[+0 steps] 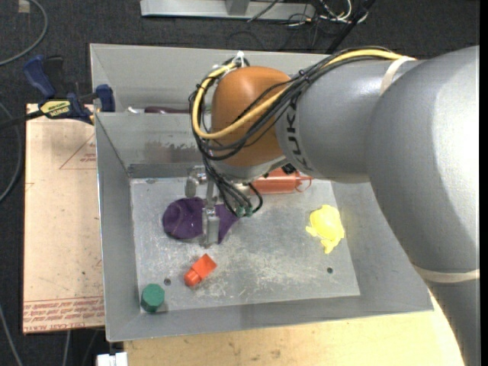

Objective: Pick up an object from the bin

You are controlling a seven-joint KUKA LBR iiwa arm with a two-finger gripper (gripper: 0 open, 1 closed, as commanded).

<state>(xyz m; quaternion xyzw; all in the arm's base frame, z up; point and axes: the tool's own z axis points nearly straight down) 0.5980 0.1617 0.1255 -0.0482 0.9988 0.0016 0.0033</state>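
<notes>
- Five loose things lie in the grey bin (267, 277); take the purple lump (180, 219) as your landmark.
- Gripper (210, 233): down on the lump's right part; you cannot tell whether it stands wide or narrow.
- Orange block (200, 270): just below the lump, apart from it.
- Green cylinder (152, 297): farther below, to the left.
- Yellow crumpled piece (326, 228): well to the right.
- Red-orange thing (280, 183): up and right, partly hidden beneath the arm.
</notes>
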